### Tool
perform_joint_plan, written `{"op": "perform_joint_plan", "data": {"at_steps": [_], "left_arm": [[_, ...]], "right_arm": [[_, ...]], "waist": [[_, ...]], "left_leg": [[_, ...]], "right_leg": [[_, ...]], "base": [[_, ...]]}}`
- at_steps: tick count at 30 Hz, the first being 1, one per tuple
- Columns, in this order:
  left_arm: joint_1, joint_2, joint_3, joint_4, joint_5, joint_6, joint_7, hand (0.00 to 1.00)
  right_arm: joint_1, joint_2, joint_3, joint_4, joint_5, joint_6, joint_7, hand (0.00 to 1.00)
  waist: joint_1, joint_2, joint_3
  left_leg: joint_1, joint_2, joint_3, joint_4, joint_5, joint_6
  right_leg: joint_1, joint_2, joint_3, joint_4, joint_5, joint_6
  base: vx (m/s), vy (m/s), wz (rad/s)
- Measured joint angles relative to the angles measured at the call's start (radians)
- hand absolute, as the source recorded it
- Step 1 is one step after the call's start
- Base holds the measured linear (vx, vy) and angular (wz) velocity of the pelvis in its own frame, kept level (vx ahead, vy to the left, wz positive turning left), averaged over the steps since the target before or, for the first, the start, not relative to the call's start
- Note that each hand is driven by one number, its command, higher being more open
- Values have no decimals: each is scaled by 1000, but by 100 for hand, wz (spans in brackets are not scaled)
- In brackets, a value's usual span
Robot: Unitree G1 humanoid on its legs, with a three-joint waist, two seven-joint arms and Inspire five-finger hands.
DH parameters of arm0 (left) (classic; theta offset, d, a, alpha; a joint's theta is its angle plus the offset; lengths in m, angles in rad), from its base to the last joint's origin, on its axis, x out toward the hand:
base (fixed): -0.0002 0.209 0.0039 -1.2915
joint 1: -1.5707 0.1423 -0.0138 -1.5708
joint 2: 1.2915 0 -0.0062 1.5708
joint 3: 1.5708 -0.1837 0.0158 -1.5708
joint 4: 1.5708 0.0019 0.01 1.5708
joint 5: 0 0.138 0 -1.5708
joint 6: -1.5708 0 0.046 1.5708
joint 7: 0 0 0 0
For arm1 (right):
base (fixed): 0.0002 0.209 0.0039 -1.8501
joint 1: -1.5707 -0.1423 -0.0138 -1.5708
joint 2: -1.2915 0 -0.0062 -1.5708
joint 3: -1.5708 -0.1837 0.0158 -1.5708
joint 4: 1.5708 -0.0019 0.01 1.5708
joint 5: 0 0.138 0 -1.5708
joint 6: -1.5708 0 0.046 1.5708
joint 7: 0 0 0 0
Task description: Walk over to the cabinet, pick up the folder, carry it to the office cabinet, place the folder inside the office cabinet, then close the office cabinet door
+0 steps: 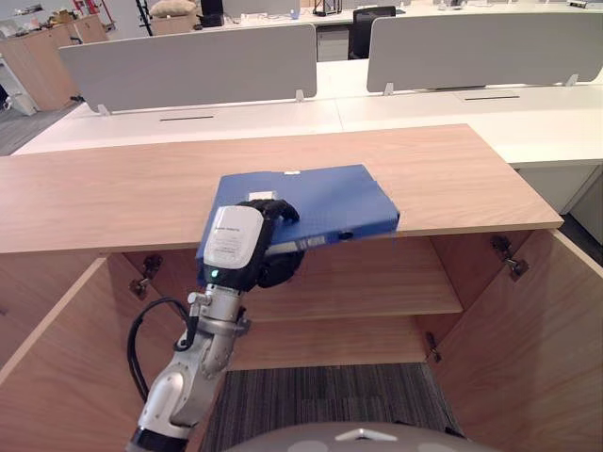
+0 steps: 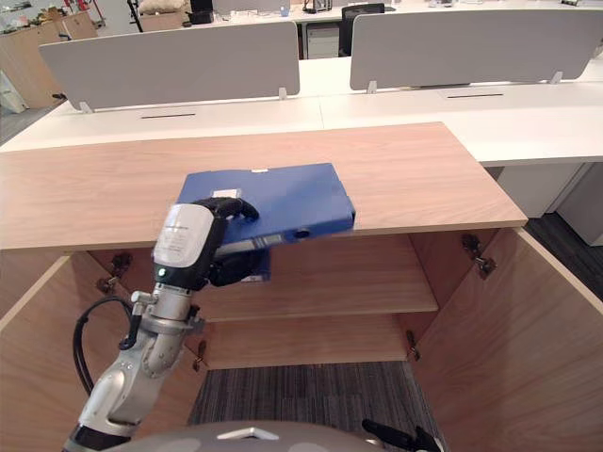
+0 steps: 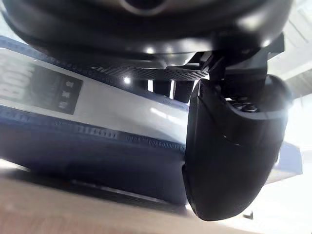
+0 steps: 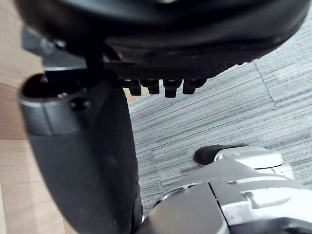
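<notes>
left eye view: i see the blue folder (image 1: 320, 202) lying flat on the wooden cabinet top (image 1: 113, 188), its near edge overhanging the front. my left robot hand (image 1: 247, 247) grips that overhanging near-left corner, with dark fingers (image 1: 278, 212) curled over the cover and the rest of the hand below the edge. under the top the cabinet stands open, one door (image 1: 528, 330) swung out on the right and another (image 1: 47, 367) on the left, a shelf (image 1: 377, 282) with another blue folder on it inside and grey carpet (image 1: 320, 395) below.

right eye view: same scene; the folder lies slightly askew to the front edge.

left wrist view: the folder's spine with its pale label runs close across, and the thumb (image 3: 229, 146) presses against its blue edge.

right wrist view: my right robot hand (image 4: 83, 161) hangs over the carpet beside a wooden panel (image 4: 9, 161), holding nothing that i can see; it is open.
</notes>
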Motion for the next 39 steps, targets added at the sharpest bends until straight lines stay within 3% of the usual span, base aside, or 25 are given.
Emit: {"op": "perform_joint_plan", "data": {"at_steps": [8,11,16,21,25,31,36,39], "left_arm": [[6,-4,32,-18,-28,-8,1,0],[22,-41,48,-41,-82,-20,-1,0],[54,-155,61,-138,-329,-50,0,0],[81,-225,-13,-164,-579,-67,-12,0],[82,-237,-51,-171,-787,-69,-50,0],[81,-223,-146,-170,-1179,-58,-201,0],[78,-222,-224,-170,-1295,-55,-255,0],[74,-218,-262,-171,-1311,-55,-272,0]], "right_arm": [[0,-4,0,0,0,5,2,100],[1,-2,1,0,1,5,1,100],[1,4,2,1,8,5,-5,100],[2,5,14,-5,11,-1,-19,100],[3,-1,52,-29,12,-2,-26,100],[5,-4,87,-92,30,-1,-25,100],[24,-3,122,-178,49,0,-26,100],[45,19,123,-318,61,-3,-30,100]], "waist": [[0,3,-1],[1,3,-2],[11,3,-2],[23,5,-5],[26,5,-10],[23,11,-17],[21,8,-23],[19,9,-31]], "left_leg": [[-2,-1,0,-3,0,0],[-12,-1,0,-1,-2,0],[-30,1,2,22,-10,3],[-35,7,3,45,-25,0],[-37,11,9,48,-25,-1],[-50,10,30,54,-25,-1],[-50,9,33,58,-25,-1],[-61,9,39,67,-25,-1]], "right_leg": [[10,3,-1,-38,19,2],[11,3,1,-50,24,2],[-3,5,14,-39,22,1],[-31,4,20,25,-12,-1],[-54,5,27,63,-29,-3],[-91,5,50,97,-35,-6],[-94,3,54,104,-36,-6],[-108,2,59,112,-35,-6]], "base": [[0,0,0],[0,0,0],[6,-5,-6],[-29,-13,-3],[-34,-23,-5],[-13,-2,-11],[-17,0,-2],[-56,-8,-6]]}}
